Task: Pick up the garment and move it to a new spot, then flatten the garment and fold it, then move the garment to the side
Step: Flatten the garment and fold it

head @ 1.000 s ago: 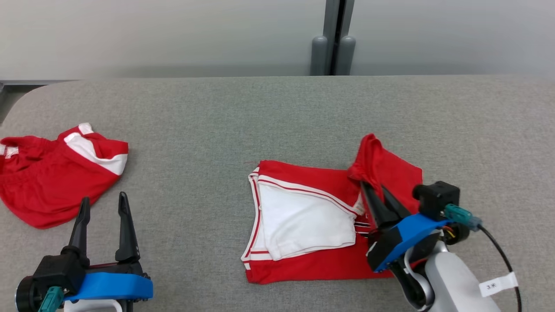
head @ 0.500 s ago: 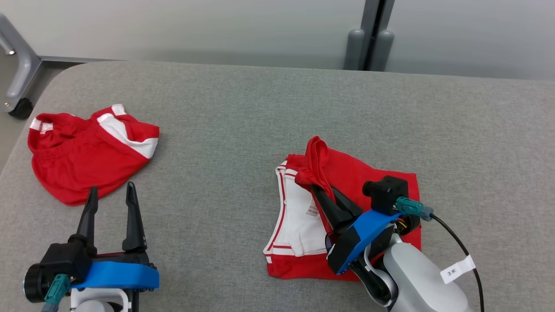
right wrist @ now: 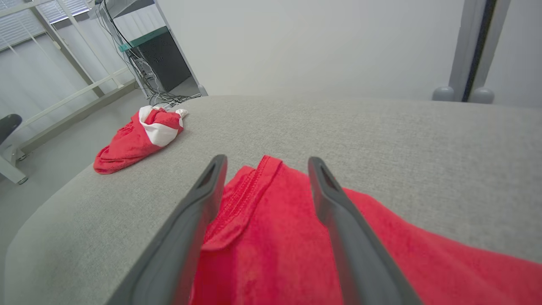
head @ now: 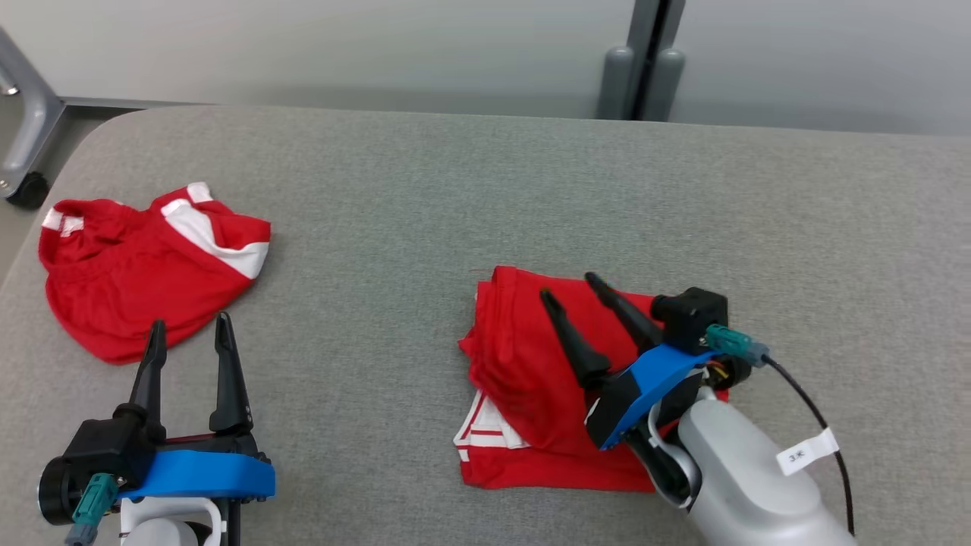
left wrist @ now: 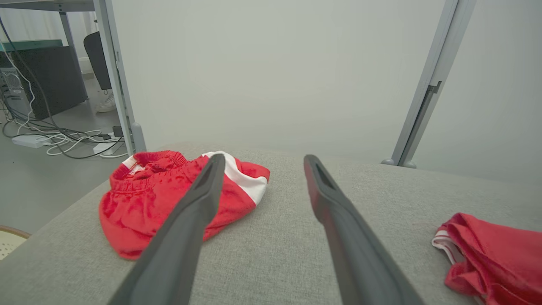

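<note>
Since the earlier frame, the right gripper [head: 567, 286] has released the red flap, which now covers the white panel; its jaws stand apart. The garment [head: 523, 364] lies folded at 5 o'clock on the table [head: 455, 189]. The left gripper [head: 190, 321] is spread and empty. Remaining, by judgement: move the garment aside.

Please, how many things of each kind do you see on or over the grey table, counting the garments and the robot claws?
Red and white fabric garments: 2 (folded garment, crumpled garment)
Black two-fingered claws: 2 (left claw, right claw, both open)
Total: 4

Head view steep above table [head: 379, 227]; wrist views low, close; folded garment [head: 516, 356] shared
</note>
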You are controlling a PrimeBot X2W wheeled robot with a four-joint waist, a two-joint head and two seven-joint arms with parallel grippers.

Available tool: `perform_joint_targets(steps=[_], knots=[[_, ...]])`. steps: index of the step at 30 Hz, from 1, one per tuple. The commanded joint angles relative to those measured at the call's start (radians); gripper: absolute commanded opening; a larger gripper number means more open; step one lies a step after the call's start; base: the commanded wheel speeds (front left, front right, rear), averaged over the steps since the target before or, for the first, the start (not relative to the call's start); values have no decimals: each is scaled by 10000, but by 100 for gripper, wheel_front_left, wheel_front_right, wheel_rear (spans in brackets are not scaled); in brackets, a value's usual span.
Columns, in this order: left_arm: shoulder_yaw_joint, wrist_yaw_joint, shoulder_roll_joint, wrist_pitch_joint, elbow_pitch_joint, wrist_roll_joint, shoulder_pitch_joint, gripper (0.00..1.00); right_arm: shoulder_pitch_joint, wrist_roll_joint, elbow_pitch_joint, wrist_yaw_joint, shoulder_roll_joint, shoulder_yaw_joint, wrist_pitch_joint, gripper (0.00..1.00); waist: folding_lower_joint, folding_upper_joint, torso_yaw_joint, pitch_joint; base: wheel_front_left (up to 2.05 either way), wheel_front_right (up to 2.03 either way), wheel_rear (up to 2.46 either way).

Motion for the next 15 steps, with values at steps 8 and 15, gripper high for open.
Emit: perform_joint_targets(steps=[8,15], knots=[[-64,-16,83,-23,-170,18,120,100,236,-1378,-571,1,-347,-1984,-344,100,0,0,-797,-312,0,0,0],[-57,-16,69,-24,-296,105,272,100,1372,-2194,-2085,1,-448,-3430,-366,100,0,0,-1247,-479,0,0,0]])
